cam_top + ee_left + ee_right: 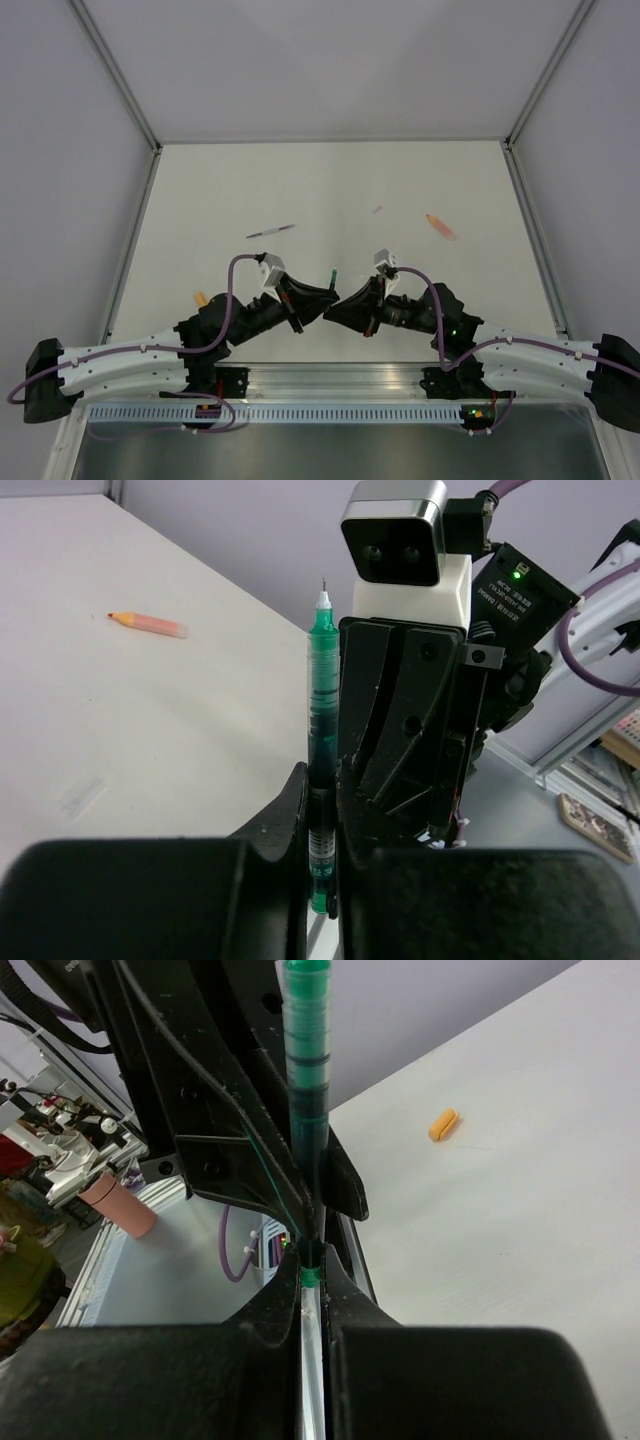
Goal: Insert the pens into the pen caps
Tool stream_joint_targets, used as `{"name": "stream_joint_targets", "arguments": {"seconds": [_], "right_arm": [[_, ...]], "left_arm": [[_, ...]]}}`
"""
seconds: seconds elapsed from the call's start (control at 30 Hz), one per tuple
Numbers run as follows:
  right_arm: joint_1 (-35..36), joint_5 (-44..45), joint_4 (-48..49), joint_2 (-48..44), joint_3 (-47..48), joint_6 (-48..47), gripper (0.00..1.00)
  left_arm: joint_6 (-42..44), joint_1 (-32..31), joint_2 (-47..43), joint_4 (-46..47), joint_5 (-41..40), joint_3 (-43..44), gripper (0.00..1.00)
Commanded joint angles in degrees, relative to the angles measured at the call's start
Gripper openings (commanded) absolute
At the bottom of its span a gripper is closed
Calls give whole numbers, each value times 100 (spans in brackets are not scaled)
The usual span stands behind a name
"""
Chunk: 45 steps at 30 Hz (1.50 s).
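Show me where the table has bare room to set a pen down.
Bare: the far strip beyond the silver pen, small grey cap and orange marker; also the left side between the silver pen and the orange cap. Crowded: the near middle, where the left gripper and right gripper meet on the green pen.
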Motion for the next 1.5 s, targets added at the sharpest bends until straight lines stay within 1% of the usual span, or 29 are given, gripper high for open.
{"name": "stream_joint_targets", "arguments": {"seconds": [0.0,0.03,0.1,0.13,0.17,0.2,0.27,0.3,0.33,0.4,0.43,0.5,0.53,0.57,0.6,0.63,0.67,0.7,0.77,0.83,0.87,0.9,0.97,1.0,1.07,1.1,1.2,1.33,1.47], "right_arm": [[-2,65,95,-84,160,40,0],[-2,73,26,-84,177,14,0],[-2,73,-89,-84,230,-30,2],[-2,73,-263,-84,308,-56,9],[7,99,-430,-102,361,-83,22],[7,169,-641,-163,449,-222,44],[7,284,-1501,-294,704,-451,54],[7,615,-1861,-443,818,-748,60],[-2,879,-2587,-505,1036,-899,61],[7,1520,-3093,-690,1161,-1163,61],[-2,2185,-3313,-708,1196,-1225,61],[-2,2830,-3934,-517,1502,-1383,61],[7,3642,-4261,-367,1696,-1462,61],[-2,4146,-4630,-174,1889,-1411,61],[-11,4691,-4947,306,2283,-1262,60],[-28,5166,-5541,555,2461,-695,60],[-63,5676,-5782,810,2610,-333,60],[-107,5820,-5967,1291,2742,71,62],[-125,5918,-6443,1724,3077,1036,63],[-168,6110,-7030,2331,3428,1907,58],[-221,6285,-7450,2559,3577,3322,55],[-422,6148,-8316,3049,4014,3980,48],[-668,5640,-9033,3596,4499,4879,46],[-826,5132,-9585,4147,4980,5361,44],[-898,4760,-9949,4894,5466,5576,42],[-898,4523,-10142,5117,5903,5647,42],[-898,4319,-10389,5723,6494,5979,42],[-960,4352,-10443,5787,6646,6567,44],[-969,4565,-10347,5340,6251,7307,51]], "left_arm": [[135,-25,143,61,504,281,7],[161,-25,152,61,487,281,3],[153,-25,108,8,365,281,2],[135,-25,82,-18,190,272,2],[127,-25,29,-105,101,272,2],[127,-25,-76,-150,5,264,2],[127,-25,-226,-360,-355,255,2],[74,-25,-400,-483,-557,255,2],[30,-25,-506,-606,-1055,246,2],[3,-25,-726,-922,-1558,211,2],[21,-25,-962,-976,-1918,185,2],[126,-25,-1218,-1116,-2227,106,2],[144,-25,-1454,-1187,-2533,88,2],[153,-25,-1570,-1213,-2676,44,2],[179,-25,-1693,-1214,-2816,-52,2],[171,-25,-1798,-1214,-3087,-105,2],[153,-25,-2000,-1222,-3195,-158,2],[153,-25,-2089,-1223,-3291,-228,2],[162,-25,-2282,-1214,-3432,-290,2],[188,-25,-2362,-1240,-3547,-316,2],[205,-25,-2388,-1249,-3608,-325,2],[206,-25,-2397,-1258,-3722,-325,2],[223,-25,-2388,-1267,-3784,-325,2],[206,-25,-2380,-1267,-3811,-334,2],[179,-25,-2388,-1275,-3785,-334,2],[179,-25,-2406,-1284,-3767,-334,2],[170,-25,-2458,-1310,-3767,-352,2],[153,-25,-2599,-1284,-3776,-413,2],[100,-25,-2687,-1302,-3793,-448,2]]}}
